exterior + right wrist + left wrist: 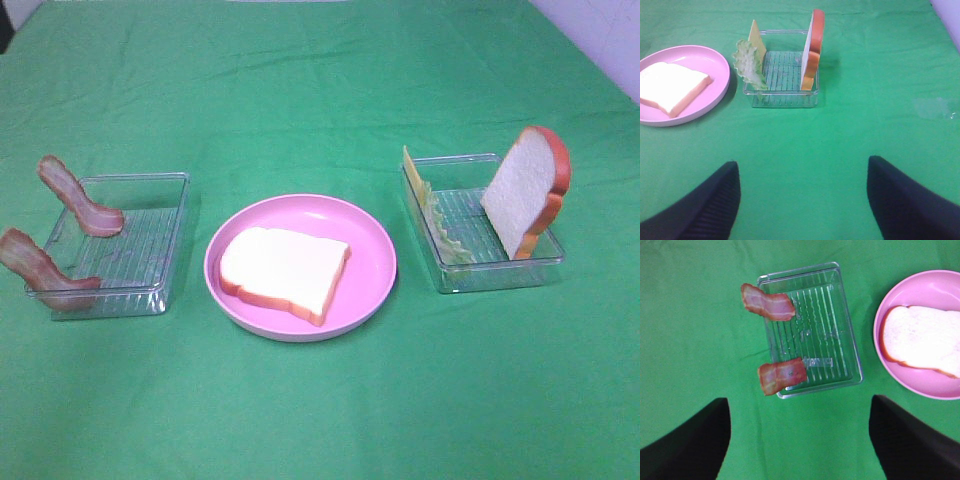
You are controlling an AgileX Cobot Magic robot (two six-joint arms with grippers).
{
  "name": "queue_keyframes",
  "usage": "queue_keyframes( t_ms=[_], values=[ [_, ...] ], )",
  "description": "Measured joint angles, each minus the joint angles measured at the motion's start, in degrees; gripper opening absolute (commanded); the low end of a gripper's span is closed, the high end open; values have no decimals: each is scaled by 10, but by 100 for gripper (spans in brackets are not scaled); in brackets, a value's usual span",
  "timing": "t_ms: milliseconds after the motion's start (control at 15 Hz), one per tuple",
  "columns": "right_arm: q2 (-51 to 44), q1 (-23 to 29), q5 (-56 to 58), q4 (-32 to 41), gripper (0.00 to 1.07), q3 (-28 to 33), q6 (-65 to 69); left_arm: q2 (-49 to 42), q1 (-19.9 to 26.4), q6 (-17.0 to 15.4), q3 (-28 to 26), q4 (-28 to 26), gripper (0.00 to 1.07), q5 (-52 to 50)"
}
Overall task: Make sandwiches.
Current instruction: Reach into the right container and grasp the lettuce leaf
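Pink plate (pixel 375 262) at centre carries one bread slice (pixel 285 270) lying flat; no filling is on it yet. The left tray (pixel 150 240) holds two bacon strips (pixel 80 195), each draped over its outer rim with one end inside. The right tray (pixel 468 215) holds the second bread slice (pixel 525 190) leaning upright against one wall, with the lettuce leaf (pixel 445 225) and the cheese slice (pixel 412 172) propped against the opposite wall. All pieces look like light toys. The bread is thick and is probably best pinched across its crust. The bacon, lettuce and cheese are thin and likely flexible, best taken at their raised free ends. The left gripper (pixel 799 412) and the right gripper (pixel 802 165) hover over the green cloth (pixel 320 420) with fingers spread, holding nothing.
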Motion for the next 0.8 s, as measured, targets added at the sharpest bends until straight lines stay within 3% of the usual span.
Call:
queue_keyframes(
  t_ms=[267,533,600,800],
  values=[
    [0,0,0,0,68,0,0,-160,2,3,120,4,72,1],
    [0,0,0,0,68,0,0,-343,2,6,289,8,72,1],
    [0,0,0,0,68,0,0,-424,2,11,349,10,72,2],
    [0,0,0,0,68,0,0,-596,2,34,447,14,72,4]
  ],
)
